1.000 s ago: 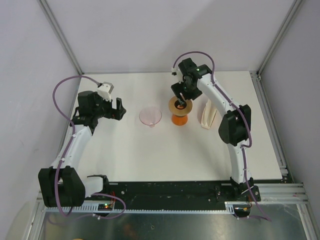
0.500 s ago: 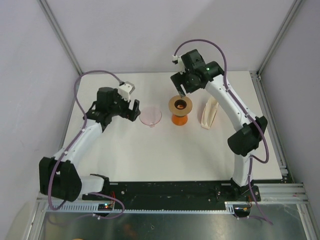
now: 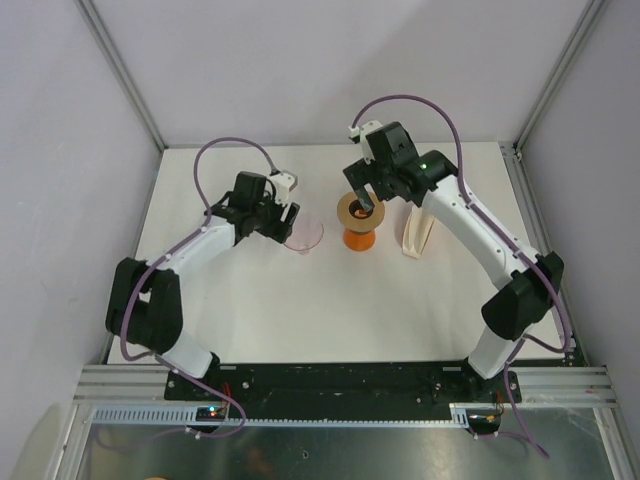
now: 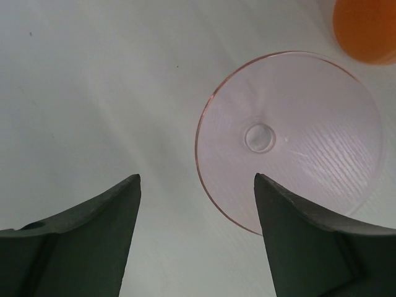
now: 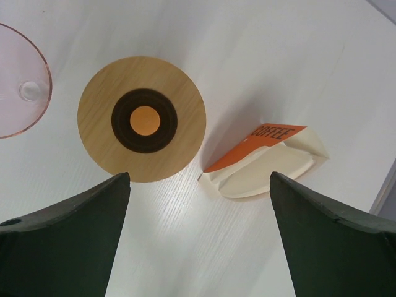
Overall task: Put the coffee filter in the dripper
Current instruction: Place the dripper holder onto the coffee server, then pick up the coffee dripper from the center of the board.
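Note:
The coffee filter is a clear pinkish funnel standing rim-up on the white table; it also shows in the left wrist view (image 4: 291,139). My left gripper (image 3: 284,224) is open and empty, hovering just left of the coffee filter's rim, with its right finger over the rim's edge (image 4: 197,179). My right gripper (image 3: 362,197) is open and empty above the table between the wooden ring and the coffee bag (image 5: 199,176). The cream coffee bag with an orange band lies to the right. No other loose coffee filter is visible.
An orange-tinted beaker (image 3: 360,238) topped by the dripper's flat wooden ring (image 5: 142,119) stands right of the coffee filter. The coffee bag (image 3: 417,228) stands right of it. Grey walls and metal frame posts enclose the table (image 3: 300,310).
My left arm has swung right and now reaches the coffee filter's left side. My right gripper has lifted off the wooden ring and its arm has shifted right.

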